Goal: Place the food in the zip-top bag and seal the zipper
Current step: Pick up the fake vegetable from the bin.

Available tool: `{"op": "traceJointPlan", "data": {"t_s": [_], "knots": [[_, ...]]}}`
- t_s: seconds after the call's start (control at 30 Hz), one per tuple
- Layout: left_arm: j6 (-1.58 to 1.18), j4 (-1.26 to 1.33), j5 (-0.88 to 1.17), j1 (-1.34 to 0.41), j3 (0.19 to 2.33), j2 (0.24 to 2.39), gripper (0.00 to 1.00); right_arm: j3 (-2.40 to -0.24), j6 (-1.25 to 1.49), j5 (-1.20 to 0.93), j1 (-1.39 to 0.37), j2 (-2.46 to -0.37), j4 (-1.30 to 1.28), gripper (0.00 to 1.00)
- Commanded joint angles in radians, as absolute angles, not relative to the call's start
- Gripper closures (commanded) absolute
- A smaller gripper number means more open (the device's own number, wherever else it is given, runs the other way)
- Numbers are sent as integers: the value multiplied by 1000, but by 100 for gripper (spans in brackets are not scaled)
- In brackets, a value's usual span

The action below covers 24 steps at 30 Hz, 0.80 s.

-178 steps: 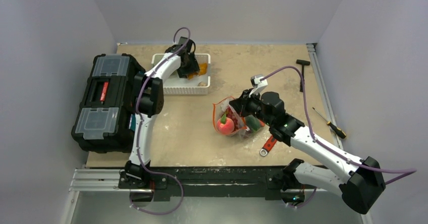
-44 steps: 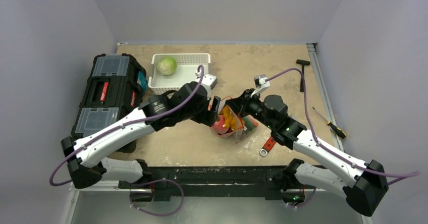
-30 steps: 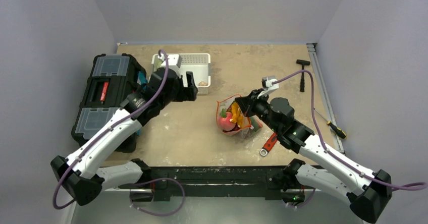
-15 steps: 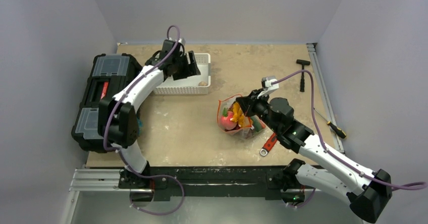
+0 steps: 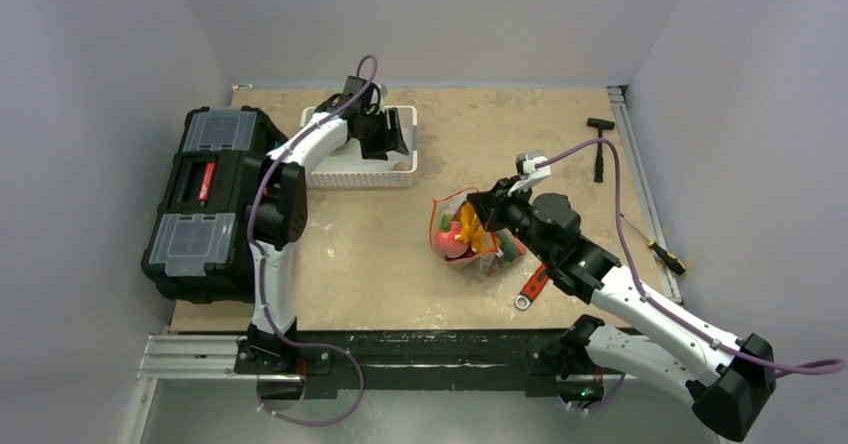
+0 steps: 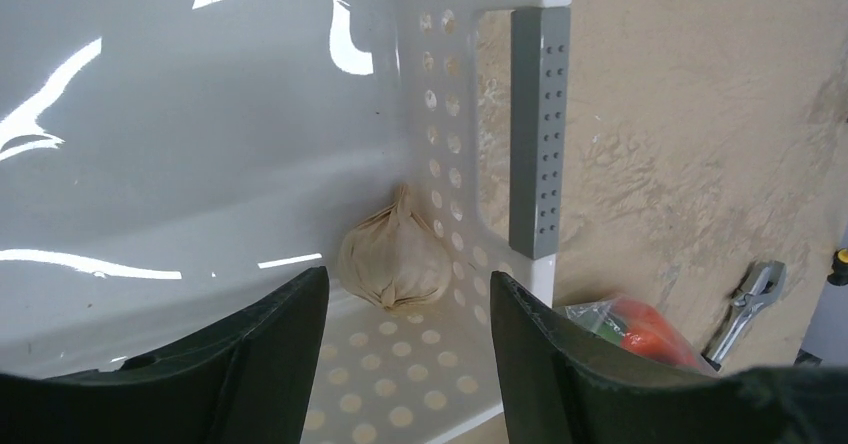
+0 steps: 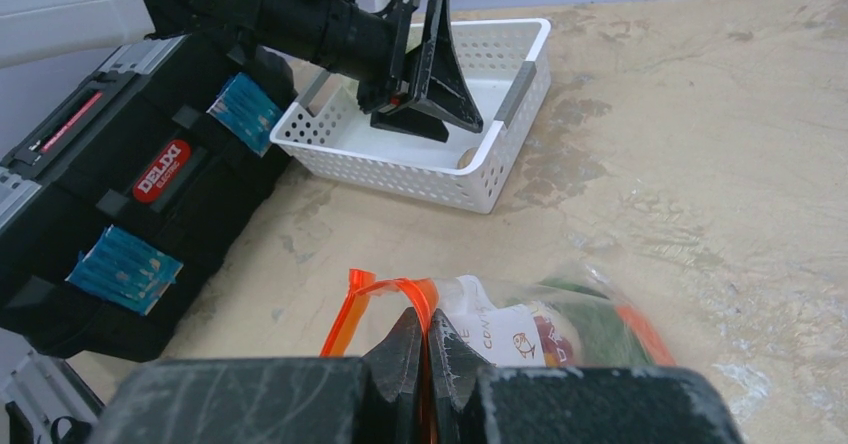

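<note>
The clear zip-top bag (image 5: 468,242) lies mid-table with food in it: a pink peach (image 5: 449,237), an orange piece (image 5: 468,226) and green pieces (image 5: 505,247). My right gripper (image 5: 480,205) is shut on the orange-red zipper (image 7: 385,289), pinching the strip at the bag's (image 7: 560,324) mouth between its jaws (image 7: 427,324) and holding it raised. My left gripper (image 5: 396,142) hangs open inside the white basket (image 5: 345,175). One beige bulb-shaped food piece (image 6: 395,257) sits in the basket's corner, just ahead of the open fingers (image 6: 408,284) and untouched.
A black toolbox (image 5: 210,199) stands along the left edge, next to the basket. A red-handled wrench (image 5: 532,287) lies just right of the bag. A screwdriver (image 5: 652,245) and a black T-shaped tool (image 5: 600,144) lie near the right edge.
My left arm swung away from the bag, back and up into the basket, and its jaws have narrowed somewhat. The right gripper kept its hold on the zipper strip.
</note>
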State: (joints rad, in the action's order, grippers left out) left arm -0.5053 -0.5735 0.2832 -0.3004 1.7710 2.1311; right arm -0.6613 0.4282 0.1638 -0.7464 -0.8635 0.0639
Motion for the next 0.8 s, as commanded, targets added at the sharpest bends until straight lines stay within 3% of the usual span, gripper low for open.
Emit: {"op": "traceJointPlan", "data": {"t_s": [0.0,0.2,0.33,0.63,0.77], "knots": [[-476,-582,326,-299,1802,2160,41,-664,413,156,-749,-862,141,100],[-471,-577,343,-305,1787,2200,42,-661,414,148,-749,-864,148,100],[-472,-565,359,-308,1773,2213,49,-661,416,152,-748,-867,145,100],[-480,-532,389,-314,1726,2206,46,-657,419,140,-746,-872,155,100],[-471,-527,397,-314,1712,2192,54,-661,417,153,-744,-876,144,100]]}}
